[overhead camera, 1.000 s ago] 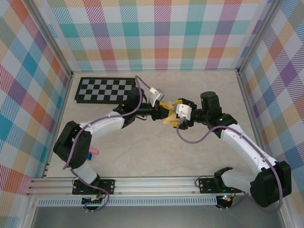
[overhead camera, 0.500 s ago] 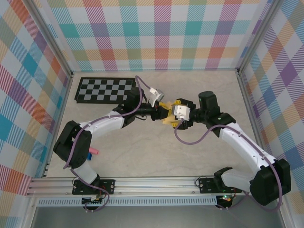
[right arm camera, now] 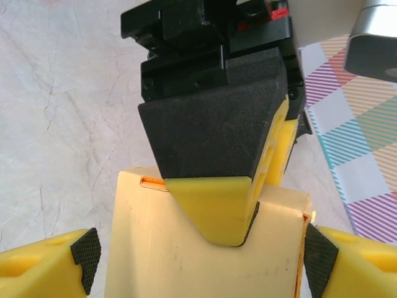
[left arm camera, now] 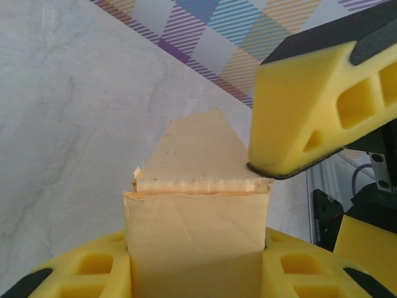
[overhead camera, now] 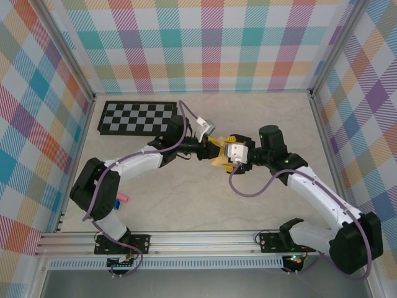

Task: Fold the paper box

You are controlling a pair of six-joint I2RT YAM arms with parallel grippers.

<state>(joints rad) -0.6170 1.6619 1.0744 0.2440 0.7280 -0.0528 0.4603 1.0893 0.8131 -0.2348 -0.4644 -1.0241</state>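
The yellow-orange paper box (overhead camera: 217,152) hangs above the mid-table between both grippers. My left gripper (overhead camera: 208,149) is shut on it. In the left wrist view the box (left arm camera: 195,230) fills the gap between the yellow fingers, and a creased flap (left arm camera: 198,149) sticks out beyond it. My right gripper (overhead camera: 223,155) straddles the box (right arm camera: 186,267) with wide jaws. Its right pad (right arm camera: 319,254) lies at the box edge, while its left pad (right arm camera: 87,257) stands a sliver off. One left finger (right arm camera: 217,205) presses on the box's broad face. A right finger (left arm camera: 310,105) touches the box's far corner.
A black-and-white checkerboard panel (overhead camera: 138,118) lies at the back left. A small pink piece (overhead camera: 123,198) with a blue piece beside it sits near the left arm's base. Plaid walls enclose the marble table (overhead camera: 186,198), and a metal rail runs along its near edge.
My right gripper has moved down a little. The left gripper keeps its hold in place.
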